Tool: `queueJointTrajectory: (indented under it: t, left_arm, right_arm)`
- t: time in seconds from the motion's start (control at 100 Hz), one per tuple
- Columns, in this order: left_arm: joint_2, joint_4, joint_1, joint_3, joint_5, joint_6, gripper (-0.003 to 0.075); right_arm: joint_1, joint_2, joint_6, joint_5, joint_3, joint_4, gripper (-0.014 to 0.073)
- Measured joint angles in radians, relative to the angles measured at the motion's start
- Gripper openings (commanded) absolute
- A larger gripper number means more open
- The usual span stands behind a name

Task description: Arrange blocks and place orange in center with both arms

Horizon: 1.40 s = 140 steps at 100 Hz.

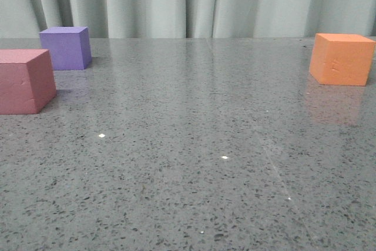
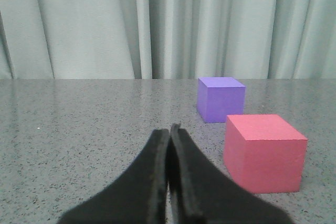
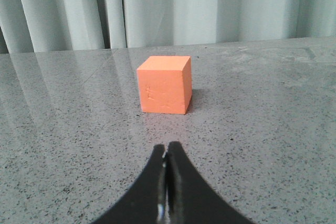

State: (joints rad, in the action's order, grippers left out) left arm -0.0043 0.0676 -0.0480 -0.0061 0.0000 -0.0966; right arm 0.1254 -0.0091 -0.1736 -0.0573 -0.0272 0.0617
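Note:
The pink cube (image 1: 23, 80) sits at the table's left edge, with the purple cube (image 1: 66, 47) just behind it. The orange cube (image 1: 342, 58) sits far right, dents on its near face. No gripper shows in the front view. In the left wrist view my left gripper (image 2: 169, 129) is shut and empty, with the pink cube (image 2: 264, 152) and purple cube (image 2: 221, 98) ahead of it to one side. In the right wrist view my right gripper (image 3: 166, 149) is shut and empty, with the orange cube (image 3: 164, 84) straight ahead, apart from it.
The speckled grey table (image 1: 194, 157) runs back to a pale green curtain (image 1: 188, 1). A few small white specks (image 1: 224, 157) lie on the table's middle.

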Motion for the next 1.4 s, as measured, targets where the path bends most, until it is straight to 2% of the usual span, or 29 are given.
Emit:
queueJointTrajectory:
  t: [0.27,0.45,0.64,0.86,0.95,1.28,1.35,1.4]
  left_arm:
    - [0.0,-0.011,0.0,0.0,0.018,0.0,-0.0019]
    - [0.012,-0.068,0.0,-0.104,0.172,0.0,-0.0019]
    - [0.155,-0.078,0.0,-0.339,0.428,-0.064,-0.0019]
    - [0.383,-0.078,0.0,-0.589,0.873,-0.106,-0.0019]
    - [0.469,-0.068,0.0,-0.657,0.987,-0.106,-0.0019]
    - [0.539,-0.043,0.0,-0.696,1.016,-0.106,-0.0018]
    - [0.539,-0.016,0.0,-0.696,1.016,-0.106,0.0]
    - [0.539,0.005,0.0,-0.696,1.016,-0.097,0.0052]
  right_arm:
    - [0.0,0.0,-0.002,0.057,0.008,-0.037,-0.0068]
    - [0.0,0.024,-0.006,-0.11,0.151,-0.1,-0.0068]
    - [0.0,0.2,-0.006,-0.358,0.389,-0.112,-0.0068]
    - [0.0,0.435,0.001,-0.662,0.661,-0.112,-0.0068]
    - [0.0,0.51,0.005,-0.75,0.733,-0.112,-0.0068]
    - [0.0,0.601,0.005,-0.801,0.761,-0.114,-0.0063]
    - [0.0,0.602,0.005,-0.799,0.763,-0.106,-0.002]
    - [0.0,0.602,0.005,-0.792,0.763,-0.085,0.0052]
